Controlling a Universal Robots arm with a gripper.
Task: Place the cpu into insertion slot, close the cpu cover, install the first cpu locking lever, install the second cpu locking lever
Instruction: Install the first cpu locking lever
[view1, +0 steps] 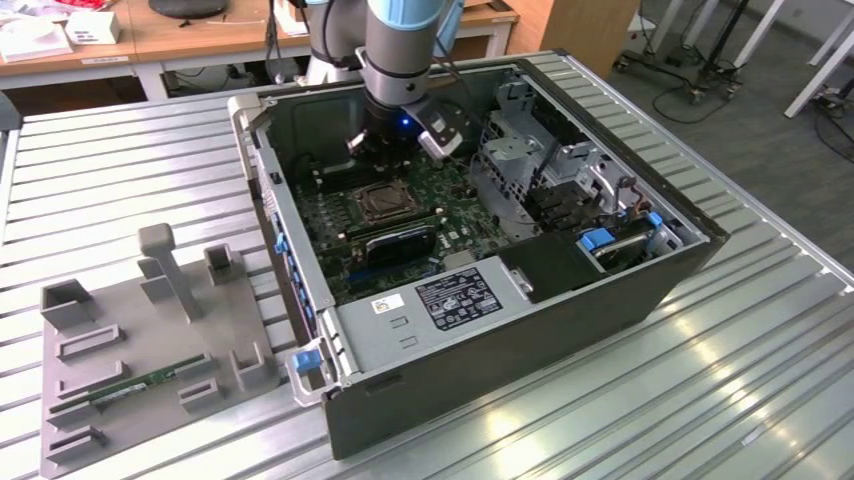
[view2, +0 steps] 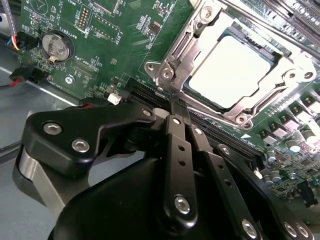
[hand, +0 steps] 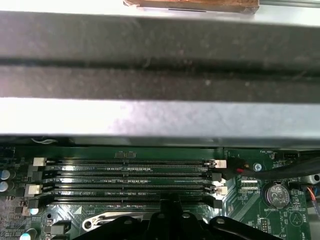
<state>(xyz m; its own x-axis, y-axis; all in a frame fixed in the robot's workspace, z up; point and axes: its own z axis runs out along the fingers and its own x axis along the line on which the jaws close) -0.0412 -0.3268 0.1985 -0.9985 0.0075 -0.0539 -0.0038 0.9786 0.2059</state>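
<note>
Black hand (view2: 177, 107) pinched narrow, empty, tip just beside silver hinged frame cpu cover (view2: 175, 47), closed over silvery square cpu (view2: 232, 70); likely locking step: push steady, stay off chip

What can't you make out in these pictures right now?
Exterior view: the socket is too small to tell whether it is latched.
Second wrist view: the gripper hides the board just beside the cover.
First wrist view: the gripper and the picture's edge hide most of the socket; a case wall blocks what lies past the memory slots.
</note>
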